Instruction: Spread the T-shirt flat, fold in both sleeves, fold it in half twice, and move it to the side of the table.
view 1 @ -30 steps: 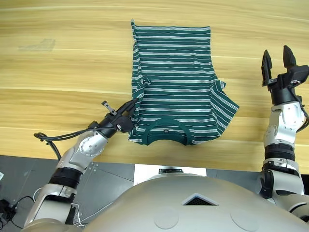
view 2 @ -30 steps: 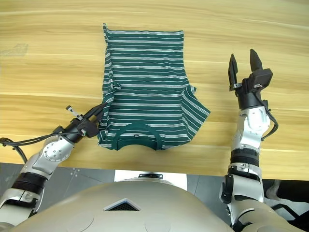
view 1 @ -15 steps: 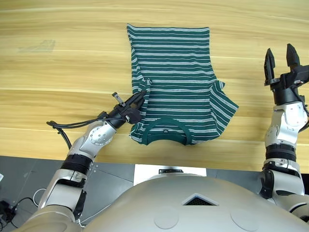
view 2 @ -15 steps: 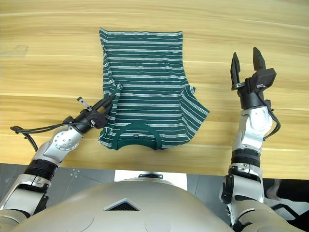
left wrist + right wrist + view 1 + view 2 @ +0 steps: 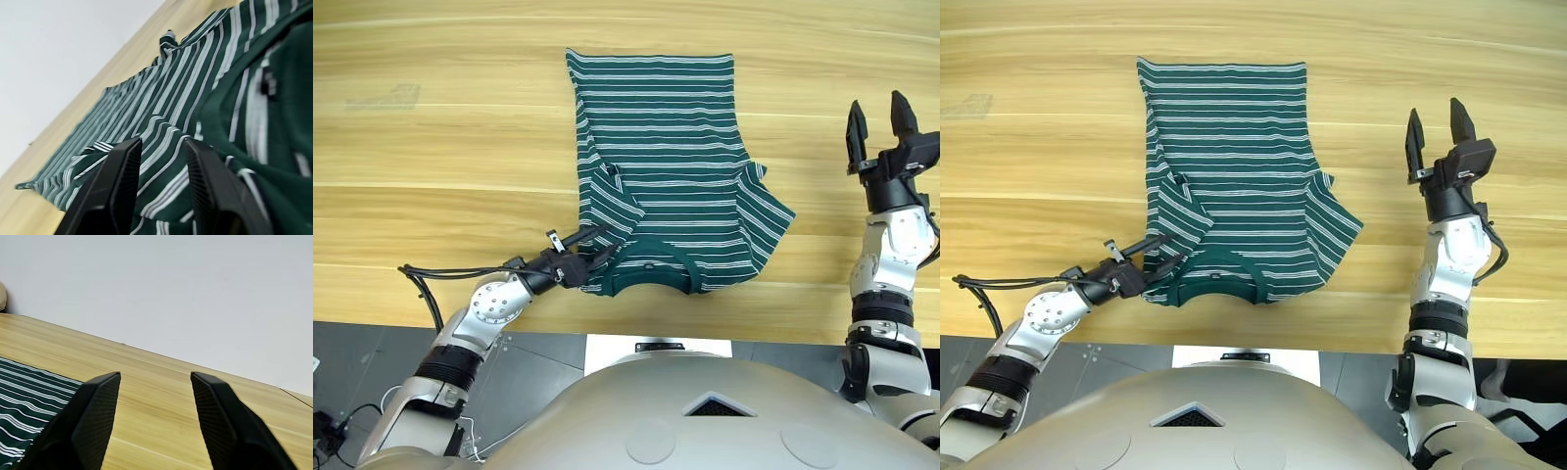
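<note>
A: The T-shirt (image 5: 661,166) lay mid-desk (image 5: 440,147), hem at 12 o'clock, collar (image 5: 651,257) at 6. Which step was it?

B: Sleeve folding, by my read. The left sleeve (image 5: 612,191) was turned in over the body; the right sleeve (image 5: 769,211) jutted out toward 4 o'clock.

A: And the left gripper (image 5: 605,241)?

B: Low at the shirt's 7 o'clock corner, just beside the collar, fingers parted and gripping nothing. Whether they touched the cloth, I couldn't tell.

A: The right gripper (image 5: 876,108)?

B: At 3 o'clock, well apart from the shirt, held above the desk, fingers spread wide and empty.

A: So what did the next move call for?

B: Probably the right arm dropping to that loose sleeve, pinching its edge and carrying it toward 9 o'clock without dragging the body.
</note>
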`<state>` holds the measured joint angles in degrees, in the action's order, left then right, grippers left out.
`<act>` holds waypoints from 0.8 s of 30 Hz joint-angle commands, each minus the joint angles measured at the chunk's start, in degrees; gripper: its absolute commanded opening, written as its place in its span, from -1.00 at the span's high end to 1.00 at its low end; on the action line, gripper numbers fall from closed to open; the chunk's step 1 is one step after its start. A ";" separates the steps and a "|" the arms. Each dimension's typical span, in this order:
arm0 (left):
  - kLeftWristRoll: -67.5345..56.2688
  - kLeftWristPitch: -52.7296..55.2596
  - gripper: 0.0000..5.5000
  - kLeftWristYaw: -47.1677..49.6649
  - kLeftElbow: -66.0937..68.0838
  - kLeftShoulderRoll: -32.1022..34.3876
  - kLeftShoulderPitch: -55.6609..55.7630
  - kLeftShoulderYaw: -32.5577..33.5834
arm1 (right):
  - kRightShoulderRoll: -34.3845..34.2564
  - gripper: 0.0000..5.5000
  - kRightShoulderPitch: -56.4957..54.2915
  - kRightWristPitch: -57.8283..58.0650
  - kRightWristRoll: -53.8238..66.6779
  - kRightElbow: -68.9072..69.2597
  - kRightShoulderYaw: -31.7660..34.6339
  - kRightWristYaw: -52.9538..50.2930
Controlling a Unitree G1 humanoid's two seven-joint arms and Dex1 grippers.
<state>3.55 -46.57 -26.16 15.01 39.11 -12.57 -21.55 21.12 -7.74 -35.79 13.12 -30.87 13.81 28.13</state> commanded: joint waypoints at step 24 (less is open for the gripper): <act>-23.60 1.66 0.43 1.57 -5.23 -15.30 0.47 19.89 | 24.64 0.03 21.21 -13.34 -43.10 4.00 -8.20 -15.17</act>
<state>-22.05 -46.20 -25.48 9.00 24.91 -12.89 -2.95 44.20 13.05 -48.85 -27.01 -28.42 6.89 14.30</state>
